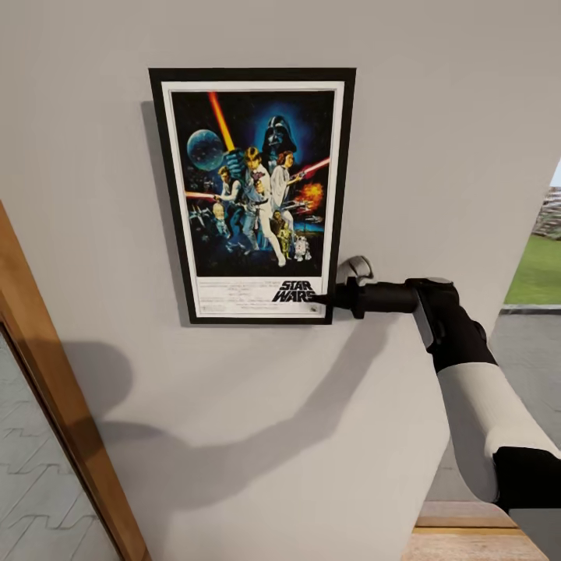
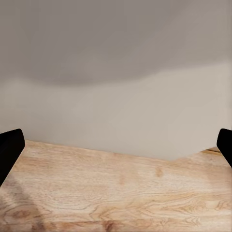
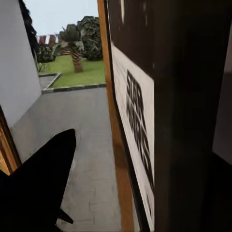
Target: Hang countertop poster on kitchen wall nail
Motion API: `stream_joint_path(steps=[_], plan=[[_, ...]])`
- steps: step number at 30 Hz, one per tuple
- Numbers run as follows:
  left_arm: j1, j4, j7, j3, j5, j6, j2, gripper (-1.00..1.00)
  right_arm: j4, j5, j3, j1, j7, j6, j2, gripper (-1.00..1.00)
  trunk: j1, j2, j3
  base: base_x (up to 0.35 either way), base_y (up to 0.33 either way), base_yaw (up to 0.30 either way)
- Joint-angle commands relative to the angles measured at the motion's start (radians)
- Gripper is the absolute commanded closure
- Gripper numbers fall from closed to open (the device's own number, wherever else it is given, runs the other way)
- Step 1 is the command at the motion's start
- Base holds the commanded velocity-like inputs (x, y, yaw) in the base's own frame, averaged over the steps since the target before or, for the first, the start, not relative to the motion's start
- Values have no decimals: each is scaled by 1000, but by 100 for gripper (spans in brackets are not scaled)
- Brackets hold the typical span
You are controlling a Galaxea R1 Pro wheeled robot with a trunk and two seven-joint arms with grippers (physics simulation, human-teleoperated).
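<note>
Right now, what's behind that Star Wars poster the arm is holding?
Behind the poster is plain grey wall; its shadow falls along its left side. Any nail there is covered by the frame. The right gripper grips its lower right corner.

The right arm reached up and forward, its forearm level. The right claw (image 1: 326, 298) gripped the poster (image 1: 253, 195) at its lower right corner. The left claw (image 2: 116, 145) had its 2 fingers spread wide apart.

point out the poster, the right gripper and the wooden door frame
poster (image 1: 253, 187), head view, middle of the dark blue artwork
right gripper (image 1: 318, 298), head view, at the fingers on the poster's lower corner
wooden door frame (image 1: 54, 405), head view, slanted wooden edge
</note>
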Motion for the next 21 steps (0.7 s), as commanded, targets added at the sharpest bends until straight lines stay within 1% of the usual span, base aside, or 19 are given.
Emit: stream_joint_path(steps=[1, 7, 14, 21], plan=[[-1, 1, -3, 8, -7, -5, 0, -100, 2, 11, -3, -1, -6, 35, -1, -100, 1, 0, 0, 0, 0, 0], [-1, 1, -3, 8, -7, -5, 0, -100, 2, 10, -4, -1, -6, 66, -1, -100, 1, 0, 0, 0, 0, 0], [-1, 1, -3, 8, -7, -5, 0, -100, 2, 10, -3, -1, -6, 72, -2, -100, 1, 0, 0, -2, -2, 0], [-1, 1, -3, 8, -7, -5, 0, -100, 2, 10, -3, -1, -6, 73, -2, -100, 1, 0, 0, -143, -110, 0]])
